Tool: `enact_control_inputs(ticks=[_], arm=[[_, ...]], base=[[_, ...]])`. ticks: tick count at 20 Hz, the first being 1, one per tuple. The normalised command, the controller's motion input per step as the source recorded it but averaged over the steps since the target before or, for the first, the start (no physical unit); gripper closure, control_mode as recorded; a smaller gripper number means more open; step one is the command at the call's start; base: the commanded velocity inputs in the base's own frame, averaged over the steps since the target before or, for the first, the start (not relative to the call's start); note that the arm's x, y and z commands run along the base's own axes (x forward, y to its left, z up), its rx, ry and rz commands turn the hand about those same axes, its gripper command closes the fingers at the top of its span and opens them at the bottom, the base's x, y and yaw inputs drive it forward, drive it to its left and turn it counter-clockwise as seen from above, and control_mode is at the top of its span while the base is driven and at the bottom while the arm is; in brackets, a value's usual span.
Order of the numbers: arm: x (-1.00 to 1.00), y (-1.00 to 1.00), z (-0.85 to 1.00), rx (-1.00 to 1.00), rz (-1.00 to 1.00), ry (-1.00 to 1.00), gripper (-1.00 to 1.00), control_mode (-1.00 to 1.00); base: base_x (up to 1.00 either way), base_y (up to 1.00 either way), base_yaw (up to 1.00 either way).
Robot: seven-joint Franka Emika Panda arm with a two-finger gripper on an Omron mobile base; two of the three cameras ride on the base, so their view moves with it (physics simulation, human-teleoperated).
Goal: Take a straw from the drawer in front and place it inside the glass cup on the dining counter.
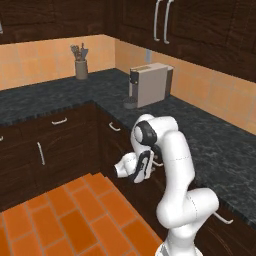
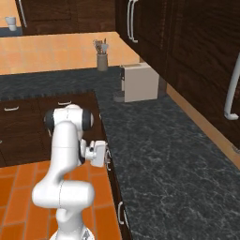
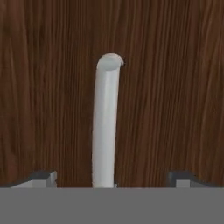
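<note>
Dark wood drawer [image 3: 52, 87] shut | silver handle [image 3: 106, 122] between spread end effector [image 3: 112, 177] fingers

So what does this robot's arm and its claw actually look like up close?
The arm is smooth, glossy white, built from rounded tube-like segments with dark grey bands at the joints. No cables show on it. It ends in a boxy white hand, and the claw has two small squarish grey tips.

The handle [image 3: 105, 127] is cut off at the hand view's bottom, between the fingertips [image 3: 43, 177]. The gripper [image 1: 156, 167] is largely hidden by the arm in the left base view.
</note>
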Motion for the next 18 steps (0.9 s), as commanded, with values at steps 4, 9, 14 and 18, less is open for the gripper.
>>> enact_control_inputs(ticks=[4, 9, 14, 18], arm=[[0.39, -0.12, -0.42, 0.0, 0.04, 0.0, -1.0, -1.0], [0.29, -0.12, -0.35, 0.0, 0.03, 0.0, -1.0, -1.0], [-0.02, -0.01, -0.04, 0.0, 0.01, 0.0, 1.0, -1.0], [-0.29, 0.14, 0.0, 0.0, 0.01, -0.01, 1.0, -1.0]], base=[[0.0, 0.0, 0.0], [0.0, 0.0, 0.0], [0.0, 0.0, 0.0], [0.0, 0.0, 0.0]])
